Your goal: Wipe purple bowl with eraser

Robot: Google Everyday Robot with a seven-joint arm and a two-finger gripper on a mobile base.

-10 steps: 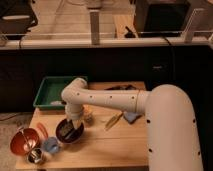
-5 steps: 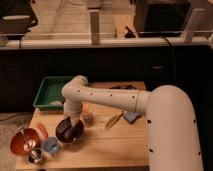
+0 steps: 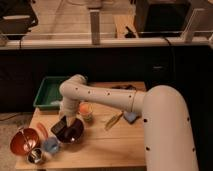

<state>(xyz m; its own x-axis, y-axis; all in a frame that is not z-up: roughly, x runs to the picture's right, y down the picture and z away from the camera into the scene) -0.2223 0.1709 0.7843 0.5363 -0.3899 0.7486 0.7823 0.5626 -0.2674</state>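
Purple bowl (image 3: 76, 134) sits directly under the gripper (image 3: 66, 123), which grips the eraser (image 3: 59, 127) at its tip and holds it over the bowl's left rim; wiping is judged under way, with withdrawal remaining

- The wooden worktop (image 3: 102, 147) carried everything.
- A green tray (image 3: 49, 92) sat at its 11 o'clock corner.
- The purple bowl (image 3: 74, 134) stood toward 9 o'clock, with the end effector (image 3: 67, 121) low over it.
- The orange-red bowl (image 3: 24, 141), small blue cup (image 3: 50, 145) and a metal cup (image 3: 34, 156) clustered at 8 o'clock.
- A blue sponge-like block (image 3: 131, 117) lay at 3 o'clock.
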